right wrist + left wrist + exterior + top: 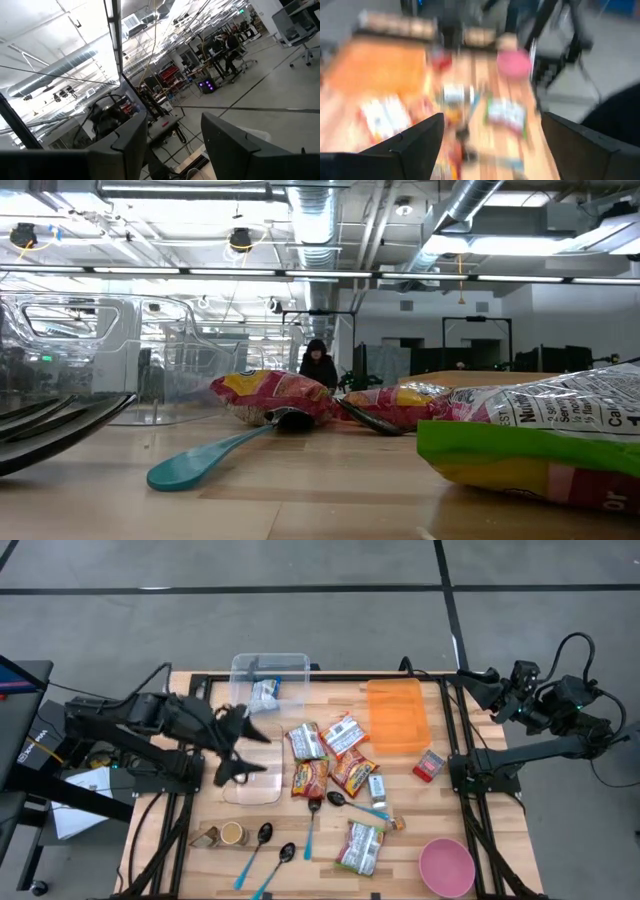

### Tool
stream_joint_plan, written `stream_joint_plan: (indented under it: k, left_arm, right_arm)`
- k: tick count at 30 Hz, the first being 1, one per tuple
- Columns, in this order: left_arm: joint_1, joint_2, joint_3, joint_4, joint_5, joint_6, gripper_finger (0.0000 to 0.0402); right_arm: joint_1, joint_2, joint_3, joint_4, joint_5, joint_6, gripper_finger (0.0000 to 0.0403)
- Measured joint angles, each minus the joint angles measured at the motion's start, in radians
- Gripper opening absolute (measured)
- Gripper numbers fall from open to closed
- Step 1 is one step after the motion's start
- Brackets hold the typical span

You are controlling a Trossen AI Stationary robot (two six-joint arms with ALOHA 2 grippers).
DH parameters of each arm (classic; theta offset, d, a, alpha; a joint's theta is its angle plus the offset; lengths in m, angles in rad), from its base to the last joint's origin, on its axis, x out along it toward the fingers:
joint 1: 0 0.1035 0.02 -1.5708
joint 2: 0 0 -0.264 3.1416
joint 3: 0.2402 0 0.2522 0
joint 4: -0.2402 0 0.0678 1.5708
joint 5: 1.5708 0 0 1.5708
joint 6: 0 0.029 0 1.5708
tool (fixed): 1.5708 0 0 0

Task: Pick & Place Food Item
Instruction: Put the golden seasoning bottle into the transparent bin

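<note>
Wooden table (pixel 200 690) before you: one packet (pixel 265 693) sits in the bin (pixel 270 668) at 11 o'clock, other packets remain, left tool (pixel 243 748) apart, empty.

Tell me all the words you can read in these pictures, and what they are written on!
"Nu" and, under it, "Ca": cut-off letters on the silver and green snack packet closest to the low camera; the full words are not in view.
Printing on the other food packets seen from above: too small to read.
Left wrist picture: too blurred to read anything.
</note>
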Motion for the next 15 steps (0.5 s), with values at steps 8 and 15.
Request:
stream_joint_plan:
  k: [8,15]
  left_arm:
    - [-0.235,0.121,0.032,-0.266,0.083,-0.191,0.0323]
    - [-0.428,0.234,0.027,-0.299,0.081,-0.232,0.0333]
  right_arm:
    - [0.000,0.000,0.000,0.000,0.001,0.019,0.0180]
    - [0.000,0.000,0.000,0.004,0.001,0.026,0.0180]
